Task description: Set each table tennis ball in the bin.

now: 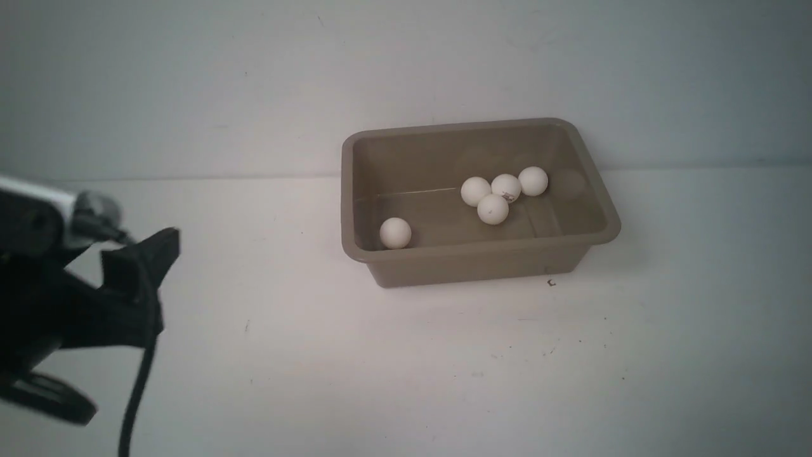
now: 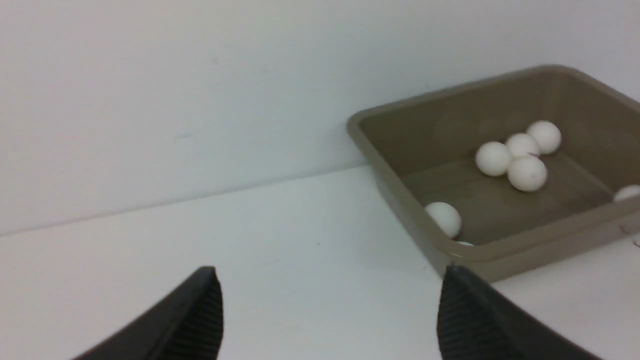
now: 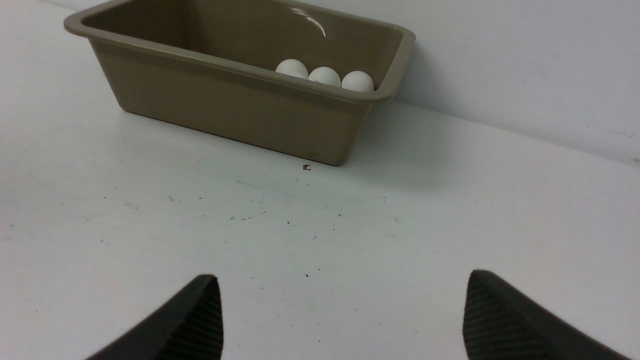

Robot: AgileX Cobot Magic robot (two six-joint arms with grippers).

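— What do you have in front of you apart from the job itself?
— You have a white worktop (image 1: 406, 381), peppered with tiny dark flecks (image 3: 287, 222).
— Anything larger on it?
— You'll see one small dark crumb (image 1: 550, 283) lying right of centre. Behind, a plain pale wall (image 1: 254, 82) meets the worktop's far edge.

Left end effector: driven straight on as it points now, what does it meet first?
Likely bare table, then the wall: the open left end effector aims just beside the bin. One finger lines up with the bin's near corner and might clip it; depth is unclear.
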